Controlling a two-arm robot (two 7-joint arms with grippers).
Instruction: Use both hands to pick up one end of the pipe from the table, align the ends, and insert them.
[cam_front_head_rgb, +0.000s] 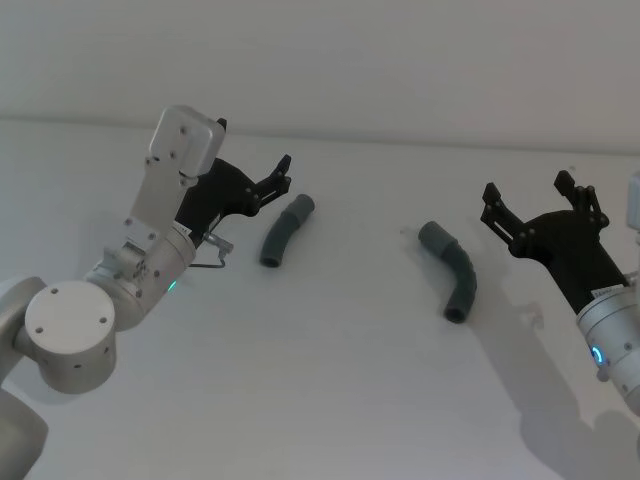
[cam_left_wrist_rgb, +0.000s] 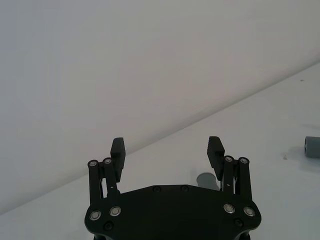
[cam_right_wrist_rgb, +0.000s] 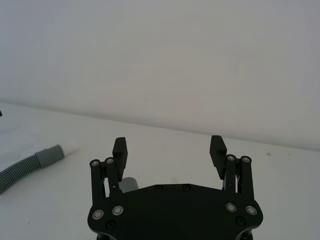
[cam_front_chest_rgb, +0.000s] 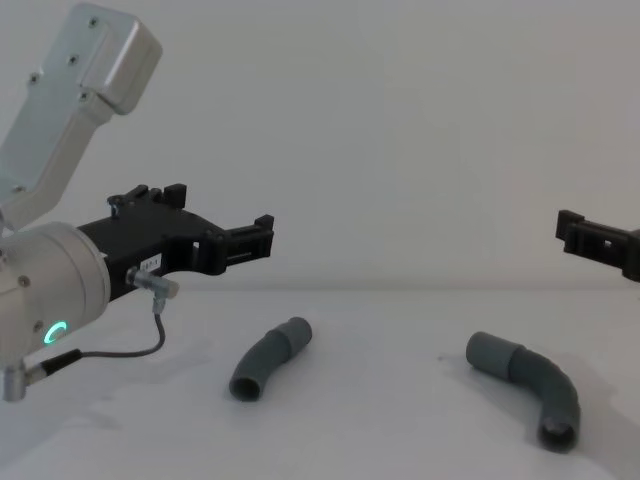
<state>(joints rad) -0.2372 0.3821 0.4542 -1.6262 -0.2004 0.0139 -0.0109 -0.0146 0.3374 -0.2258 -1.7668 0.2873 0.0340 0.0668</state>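
Note:
Two dark-grey curved pipe pieces lie apart on the white table (cam_front_head_rgb: 350, 380). The left piece (cam_front_head_rgb: 285, 230) (cam_front_chest_rgb: 270, 358) is just right of my left gripper (cam_front_head_rgb: 280, 175) (cam_front_chest_rgb: 225, 212), which hovers open above the table with nothing in it. The right piece (cam_front_head_rgb: 452, 270) (cam_front_chest_rgb: 530, 385) lies left of my right gripper (cam_front_head_rgb: 527, 187) (cam_front_chest_rgb: 575, 232), also open and holding nothing. In the left wrist view the left gripper (cam_left_wrist_rgb: 167, 147) has a grey cuff (cam_left_wrist_rgb: 205, 179) showing past its base. The right wrist view shows the right gripper (cam_right_wrist_rgb: 168, 146), a grey cuff (cam_right_wrist_rgb: 129, 183) below it, and a ribbed piece with a grey end (cam_right_wrist_rgb: 70, 148).
A plain pale wall (cam_front_head_rgb: 400, 60) rises behind the table's far edge. A grey cable (cam_front_chest_rgb: 150, 335) loops off the left wrist. The table surface between and in front of the two pieces is bare white.

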